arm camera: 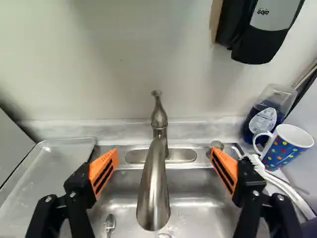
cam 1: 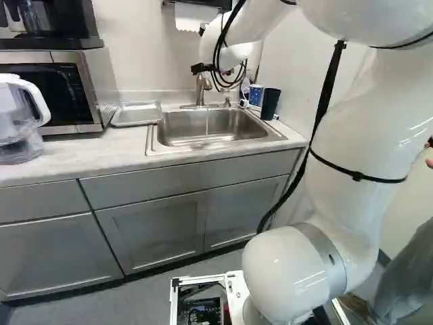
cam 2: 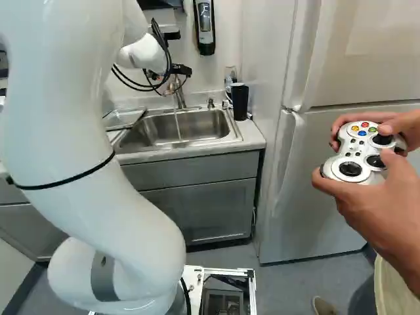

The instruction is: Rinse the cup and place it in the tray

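Water ran as your cup [arm camera: 283, 154] waited right of the sink [cam 1: 179, 128].

At left, the tray [cam 1: 137, 114] lay beside the sink with no cup on it. Near its right side, your gripper [arm camera: 164, 152] stood wide open, its fingers well apart and holding nothing, with the faucet [arm camera: 153, 198] between and ahead of them. A thin stream of water [cam 2: 177, 125] fell into the basin, so the tap looked ready for you; grasping, rinsing and placing appeared left to do, though you could not tell whether the cup had been wetted. At far right, the cup stood upright beside the soap bottle [arm camera: 263, 119], mouth up, long axis vertical, handle pointing left.
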